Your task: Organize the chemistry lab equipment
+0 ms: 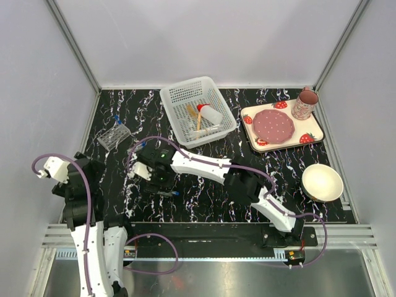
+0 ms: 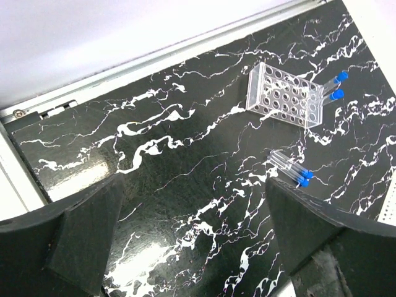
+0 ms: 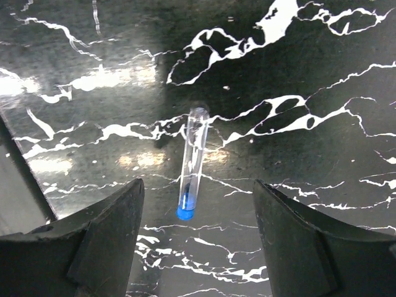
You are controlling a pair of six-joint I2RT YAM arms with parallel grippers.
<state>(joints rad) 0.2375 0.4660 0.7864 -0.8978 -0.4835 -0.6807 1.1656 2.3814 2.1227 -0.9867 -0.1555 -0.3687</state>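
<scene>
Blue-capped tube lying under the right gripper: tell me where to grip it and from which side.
Grip the clear barrel of the tube near its middle, coming straight down from above. It lies flat on the table, its length running between the open fingers of the right gripper, so they would close across its narrow width.

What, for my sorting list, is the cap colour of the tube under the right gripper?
Blue; the cap of the tube shows best in the right wrist view.

My black marbled table (image 1: 204, 204) carries a clear rack (image 1: 114, 137), a white basket (image 1: 179, 96), a strawberry tray (image 1: 311, 124), a cream bowl (image 1: 322, 182), one blue-capped tube (image 3: 192, 164) lying flat, and two more tubes (image 2: 294, 170) near the rack.
</scene>
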